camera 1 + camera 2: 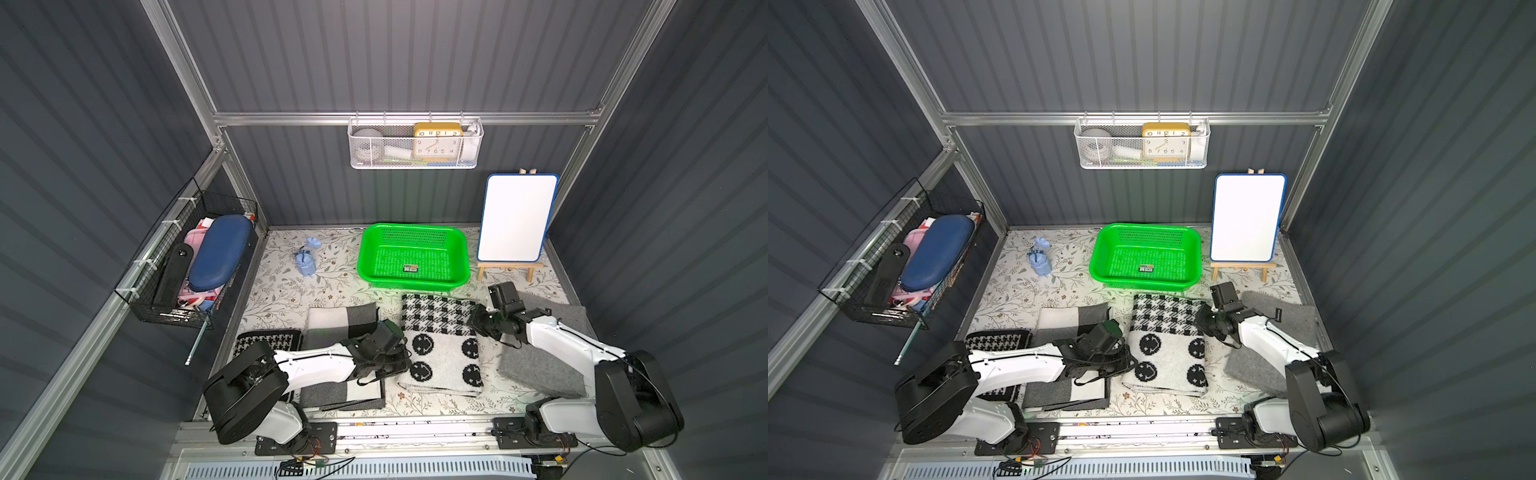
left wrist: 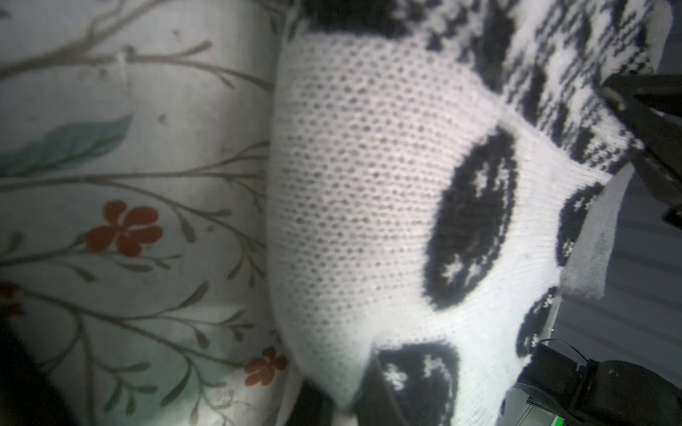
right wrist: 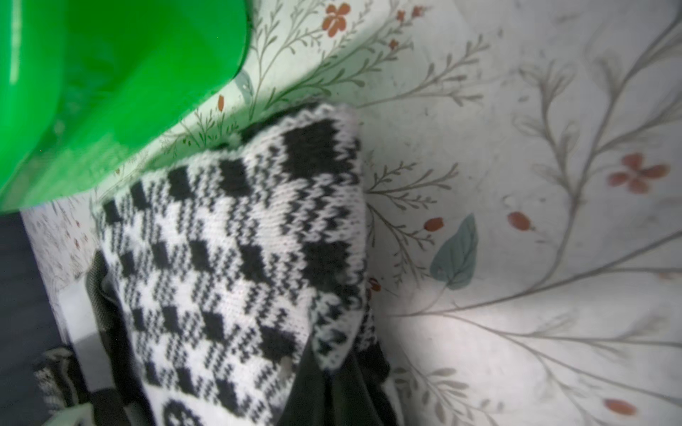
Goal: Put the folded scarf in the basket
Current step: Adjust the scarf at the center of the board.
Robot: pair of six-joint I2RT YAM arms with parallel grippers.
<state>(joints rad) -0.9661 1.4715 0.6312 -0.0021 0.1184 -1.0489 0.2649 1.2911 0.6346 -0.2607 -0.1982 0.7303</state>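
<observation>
The folded scarf [image 1: 440, 345], white knit with black checks and smiley faces, lies in the middle of the floral cloth just in front of the bright green basket [image 1: 411, 284], as both top views show [image 1: 1167, 349]. My left gripper [image 1: 405, 359] is shut on the scarf's left edge; in the left wrist view the knit [image 2: 369, 184] bulges out from the pinching left gripper [image 2: 350, 405]. Shut on the right edge of the checked part is my right gripper [image 1: 473, 323]; in the right wrist view the scarf [image 3: 228, 258] is gathered in it [image 3: 332, 372], with the basket [image 3: 110, 73] close behind.
A grey and white folded cloth [image 1: 340, 320] lies under my left arm, a houndstooth one [image 1: 270, 338] to its left, a grey felt one [image 1: 548, 357] under my right arm. A whiteboard on an easel [image 1: 515, 218] stands right of the basket, a small blue object [image 1: 306, 257] to its left.
</observation>
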